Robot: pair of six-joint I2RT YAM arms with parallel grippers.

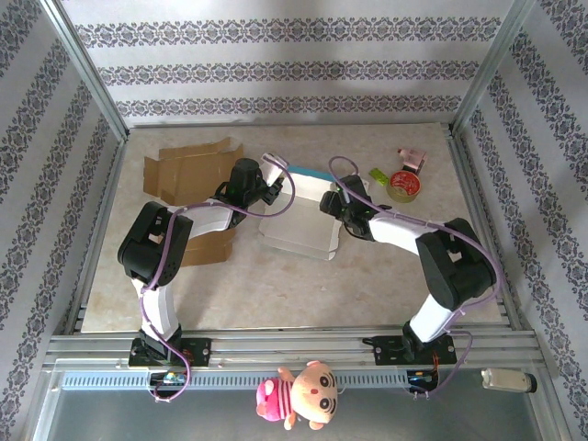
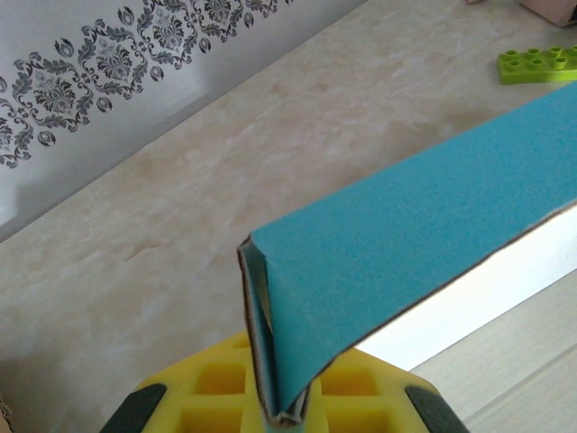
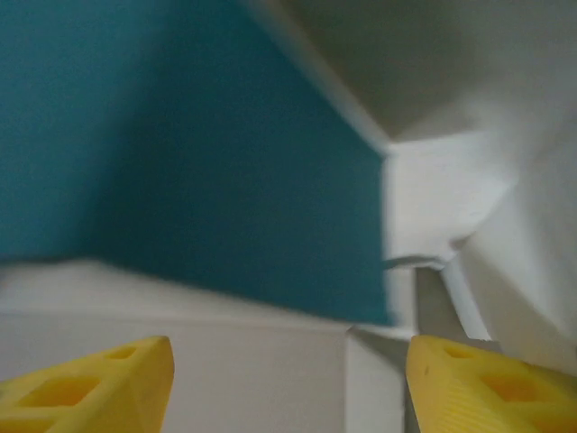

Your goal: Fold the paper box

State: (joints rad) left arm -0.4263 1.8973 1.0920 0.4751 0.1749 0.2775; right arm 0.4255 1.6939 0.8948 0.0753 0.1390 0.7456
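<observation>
Paper box [image 1: 299, 225] lengthwise near-far; left claw [image 2: 284, 401] pinches teal flap [image 2: 406, 244]; right claw [image 3: 288, 379] spread.

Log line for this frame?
left tool: shut on teal box flap | right tool: open, at paper box | fold: not done

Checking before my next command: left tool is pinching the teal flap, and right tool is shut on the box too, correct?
Not quite. The right tool is open: the right wrist view shows its fingers wide apart, gripping nothing, with the box ahead. The left tool does pinch the teal flap.
</observation>
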